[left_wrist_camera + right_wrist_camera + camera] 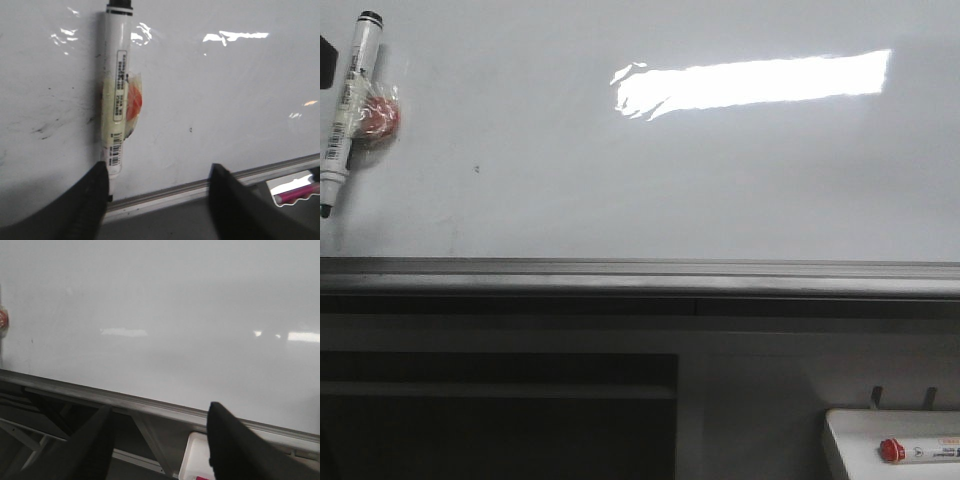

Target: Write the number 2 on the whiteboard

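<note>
Whiteboard [225, 90] faces both gaping end effectors, left [160, 200] apparently nearest its marker [116, 95].

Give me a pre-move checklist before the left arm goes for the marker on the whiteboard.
1. Whiteboard blank, no digit drawn: ok.
2. Black-capped marker present at the board's left side, stuck on with tape and a red piece: ok.
3. Left gripper open and empty: ok.
4. Marker lined up between its fingers: not ok, it sits at one finger.
5. Right gripper open, away from the marker: ok.
6. Marker tip uncapped: cannot tell.
</note>
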`<state>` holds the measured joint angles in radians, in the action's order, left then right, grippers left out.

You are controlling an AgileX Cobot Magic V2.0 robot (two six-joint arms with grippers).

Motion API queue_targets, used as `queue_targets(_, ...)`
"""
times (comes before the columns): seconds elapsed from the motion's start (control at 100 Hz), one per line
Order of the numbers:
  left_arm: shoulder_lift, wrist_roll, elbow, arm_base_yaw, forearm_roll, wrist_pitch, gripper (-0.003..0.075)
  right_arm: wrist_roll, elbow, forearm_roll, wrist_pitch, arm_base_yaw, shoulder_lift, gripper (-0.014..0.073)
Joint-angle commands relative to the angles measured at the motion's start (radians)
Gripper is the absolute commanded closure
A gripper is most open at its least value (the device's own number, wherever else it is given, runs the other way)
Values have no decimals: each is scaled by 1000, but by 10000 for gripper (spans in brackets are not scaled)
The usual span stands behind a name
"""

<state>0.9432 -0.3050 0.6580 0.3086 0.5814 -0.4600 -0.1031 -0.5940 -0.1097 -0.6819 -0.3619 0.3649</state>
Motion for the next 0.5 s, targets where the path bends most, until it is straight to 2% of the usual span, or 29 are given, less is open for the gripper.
queue_targets(0.0, 24, -7, 29, 19, 22, 104, 335, 16, -28, -3, 79, -1, 25, 225)
queue_targets(0.14, 76, -7, 29, 21, 20, 149, 353, 16, -28, -7, 79, -1, 40, 225)
queue_targets(0.34, 137, -7, 29, 21, 4, 153, 503, 16, -28, -7, 79, -1, 50, 225)
queue_targets(0.49, 165, -7, 29, 21, -28, 163, 518, 16, -28, -7, 81, -1, 50, 225)
